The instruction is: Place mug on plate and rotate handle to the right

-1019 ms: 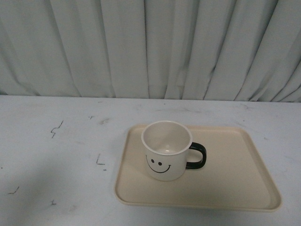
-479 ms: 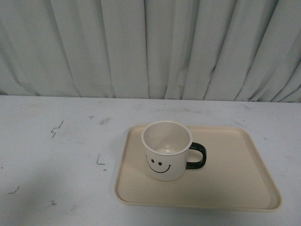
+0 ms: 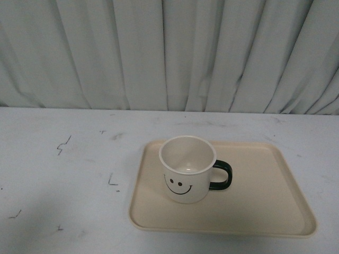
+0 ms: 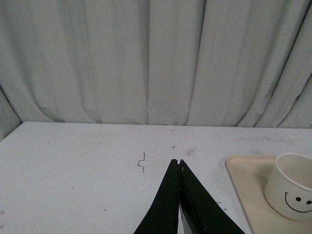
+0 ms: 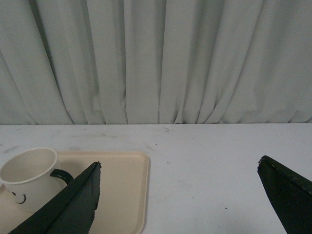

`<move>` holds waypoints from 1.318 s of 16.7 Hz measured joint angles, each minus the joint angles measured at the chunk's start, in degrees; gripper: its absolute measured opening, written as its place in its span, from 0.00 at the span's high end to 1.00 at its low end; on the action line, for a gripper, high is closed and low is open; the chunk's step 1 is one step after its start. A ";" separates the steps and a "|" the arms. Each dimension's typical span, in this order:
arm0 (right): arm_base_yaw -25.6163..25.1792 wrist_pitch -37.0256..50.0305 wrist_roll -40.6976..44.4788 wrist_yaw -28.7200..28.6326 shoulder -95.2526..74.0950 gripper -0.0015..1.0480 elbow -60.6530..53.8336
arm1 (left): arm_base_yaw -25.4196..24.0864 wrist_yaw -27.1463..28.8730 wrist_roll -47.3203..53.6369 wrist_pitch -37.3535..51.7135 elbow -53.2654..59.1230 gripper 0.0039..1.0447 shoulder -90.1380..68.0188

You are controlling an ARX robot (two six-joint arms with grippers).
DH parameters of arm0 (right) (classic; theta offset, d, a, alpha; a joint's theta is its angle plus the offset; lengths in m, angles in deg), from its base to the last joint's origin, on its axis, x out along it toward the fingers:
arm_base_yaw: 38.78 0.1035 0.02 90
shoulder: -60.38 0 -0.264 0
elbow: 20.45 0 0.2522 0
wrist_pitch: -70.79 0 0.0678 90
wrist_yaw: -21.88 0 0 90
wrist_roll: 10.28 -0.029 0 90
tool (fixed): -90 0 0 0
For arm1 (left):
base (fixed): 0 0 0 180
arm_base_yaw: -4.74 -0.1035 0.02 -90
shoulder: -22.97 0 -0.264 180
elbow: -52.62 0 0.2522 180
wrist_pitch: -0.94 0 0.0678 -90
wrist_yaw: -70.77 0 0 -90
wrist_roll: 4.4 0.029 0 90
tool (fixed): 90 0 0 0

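Over the pale worktop (image 4: 73, 170), your left gripper (image 4: 178, 163) is pressing its two black fingers together, tip against tip, and it is clamping on nothing. Your right gripper (image 5: 179, 165) is standing wide apart: one dark finger (image 5: 73, 204) is showing in front of the plate (image 5: 122, 185) in the right wrist view, while the other (image 5: 287, 195) is sitting well off over bare worktop. Neither gripper is touching the mug (image 4: 292, 190) or the plate, and neither arm is showing in your front view.

From the front, you are looking at the mug (image 3: 185, 172) standing upright on the plate (image 3: 265, 185), in the plate's left half and nearer its left rim than its right. Its smiley face (image 3: 179, 186) is facing the front camera, and the handle (image 3: 222, 175) is pointing to the right, out over the bare middle of the plate.

The plate is lying flat on the worktop, right of centre. A few small dark marks (image 3: 63, 144) are dotting the surface to its left, well apart from it. A pale pleated curtain (image 3: 169, 53) is hanging along the worktop's far edge.
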 joint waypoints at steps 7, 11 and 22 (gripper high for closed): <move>0.00 0.04 0.00 0.00 0.00 0.06 0.00 | 0.00 -0.02 0.02 -11.41 -0.04 0.99 10.60; 0.00 0.02 0.00 0.00 0.00 0.06 0.00 | 0.00 -0.02 0.02 -11.28 -0.04 0.63 10.60; 16.55 19.39 -1.07 1.27 -76.13 0.06 28.55 | 0.00 0.00 0.09 -11.28 -0.04 0.06 10.60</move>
